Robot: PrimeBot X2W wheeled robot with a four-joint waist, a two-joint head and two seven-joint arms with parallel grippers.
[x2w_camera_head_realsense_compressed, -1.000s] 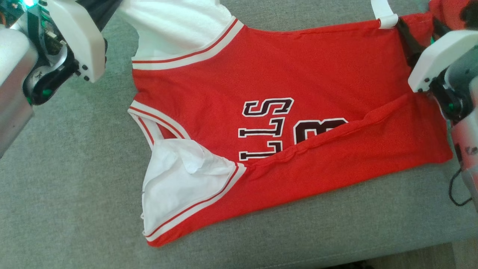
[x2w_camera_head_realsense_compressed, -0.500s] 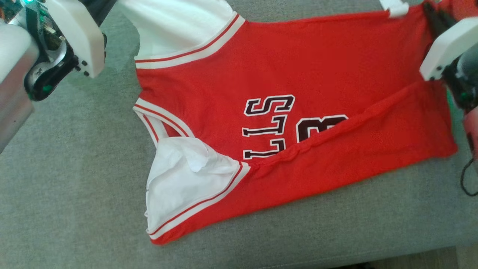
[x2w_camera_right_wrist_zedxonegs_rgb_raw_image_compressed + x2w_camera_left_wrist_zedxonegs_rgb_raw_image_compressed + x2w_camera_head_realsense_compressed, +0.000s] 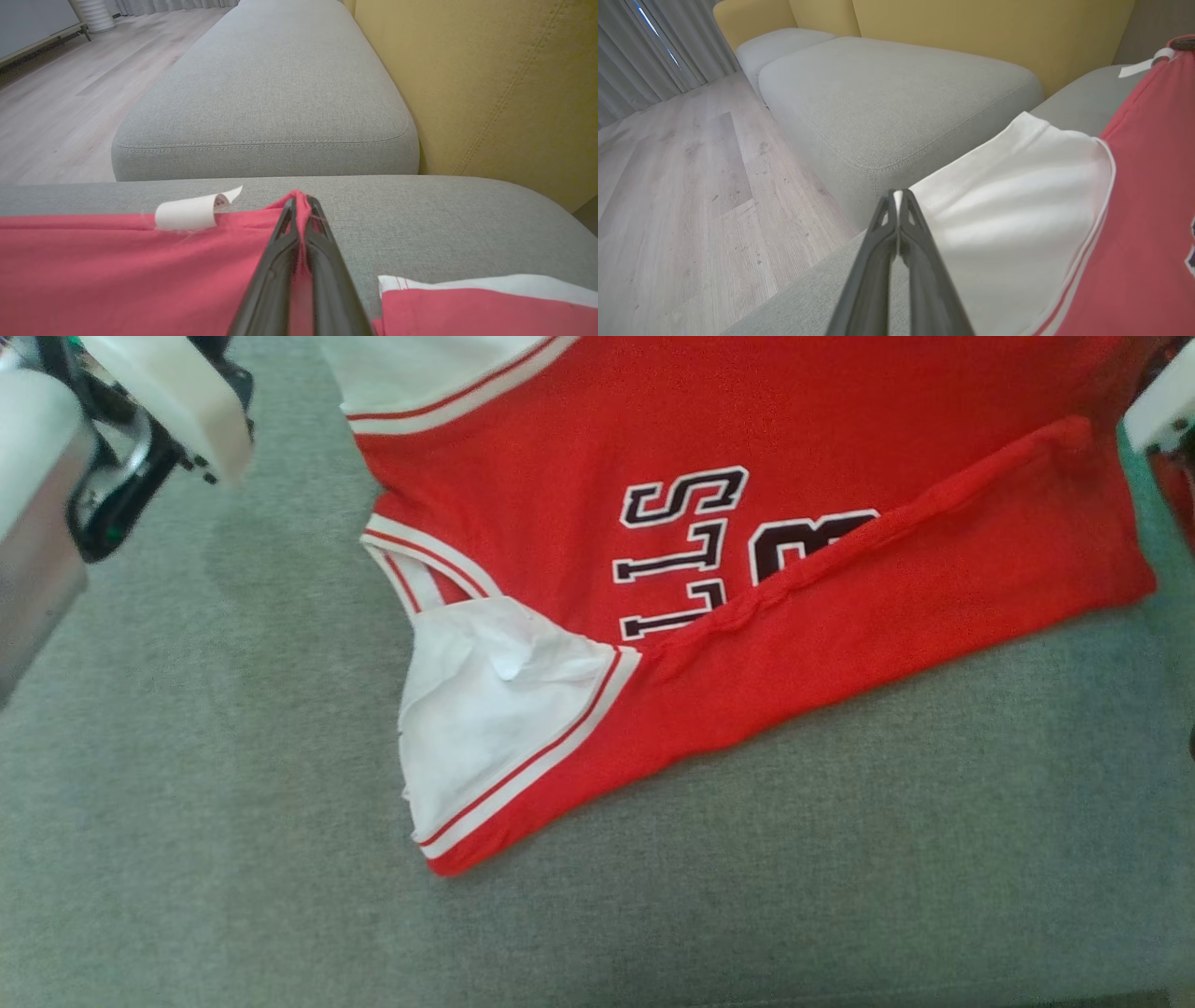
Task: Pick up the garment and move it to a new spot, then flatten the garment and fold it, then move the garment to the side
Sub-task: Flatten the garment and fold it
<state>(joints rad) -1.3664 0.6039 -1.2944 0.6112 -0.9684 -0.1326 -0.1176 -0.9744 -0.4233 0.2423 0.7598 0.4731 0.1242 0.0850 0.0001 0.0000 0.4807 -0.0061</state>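
Left gripper [image 3: 899,196] is pinched down on the corner of the white shoulder panel [image 3: 1017,224]. Right gripper [image 3: 301,201] is clamped on a peak of red hem, just beside a curled white label [image 3: 187,212]. The grips sit at opposite ends of the jersey [image 3: 840,644] — likely so the far edge can be pulled taut and the cloth dragged or smoothed over the grey sofa cushion [image 3: 233,803]. Jersey lies mostly flat on the cushion, its near edge folded over diagonally and hiding part of the black lettering [image 3: 681,551]. Thin limp knit with striped white-red trim — cushion is coarse weave, with a yellow backrest [image 3: 490,93] behind.
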